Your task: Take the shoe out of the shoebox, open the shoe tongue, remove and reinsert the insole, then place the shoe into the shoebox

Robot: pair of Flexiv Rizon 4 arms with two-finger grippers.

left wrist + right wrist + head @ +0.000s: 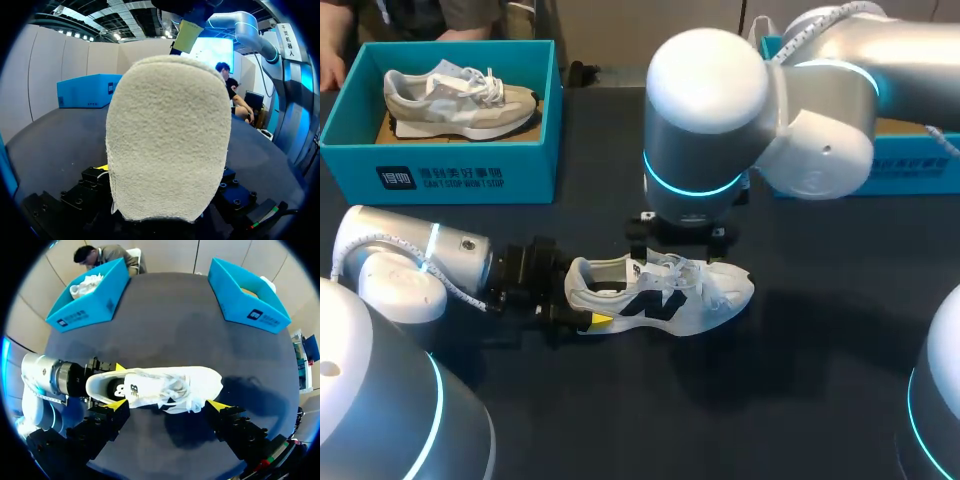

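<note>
Snagging looms: left gripper (582,305) clamps the white, black-logoed mesh sneaker's (660,295) heel; right gripper (167,405), jaws wide apart above the laces (175,390), could tangle there.

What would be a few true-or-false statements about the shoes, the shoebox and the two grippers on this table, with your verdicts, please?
1. The white trainer with a black logo lies on the dark table, outside any box. True.
2. The teal cardboard shoebox on the left side is empty. False: a beige and grey trainer lies in it.
3. The right gripper is shut on the white trainer's laces. False: its fingers stand wide apart, open, over the trainer.
4. The left gripper is at the white trainer's heel. True.
</note>
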